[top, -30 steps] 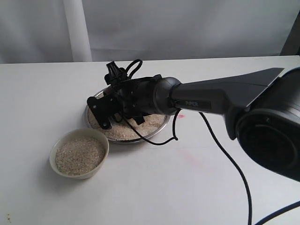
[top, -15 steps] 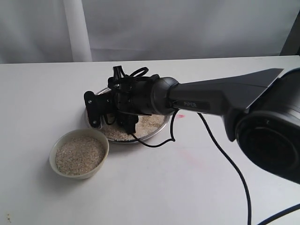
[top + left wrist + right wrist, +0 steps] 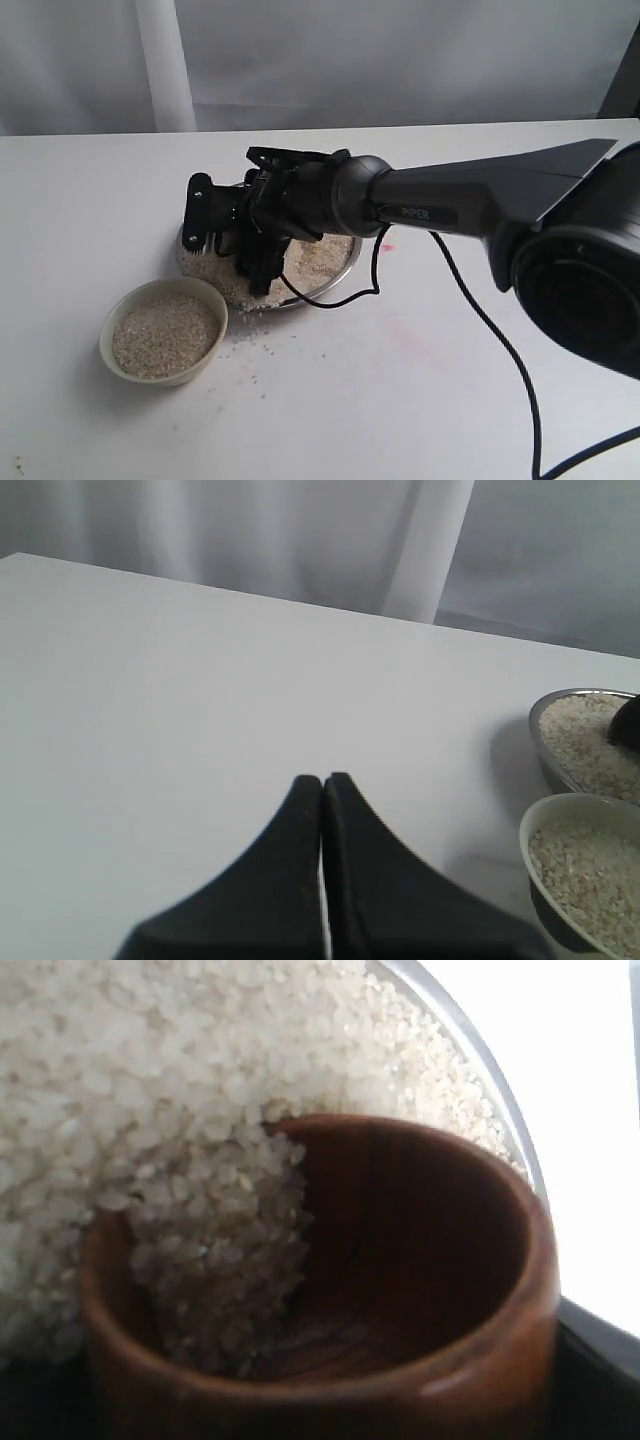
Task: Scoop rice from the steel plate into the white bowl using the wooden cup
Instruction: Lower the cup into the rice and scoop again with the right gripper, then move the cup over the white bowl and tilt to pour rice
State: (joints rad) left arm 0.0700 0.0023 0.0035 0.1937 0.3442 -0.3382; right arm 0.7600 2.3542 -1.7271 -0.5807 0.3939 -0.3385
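The steel plate holds a heap of rice. My right gripper reaches across into the plate and is tilted down over its left side. It is shut on the wooden cup, whose mouth is pushed into the rice; a clump of grains lies inside the cup. The arm hides the cup in the exterior view. The white bowl stands just left and in front of the plate, nearly full of rice. My left gripper is shut on nothing, over bare table left of both dishes.
Loose grains lie scattered on the white table between bowl and plate. A black cable trails from the right arm across the table. The plate's rim and the bowl's rim show in the left wrist view.
The right gripper has rolled and dipped lower into the plate's rice. Scattered grains now lie on the table beside the bowl. Bowl and plate sit slightly further left.
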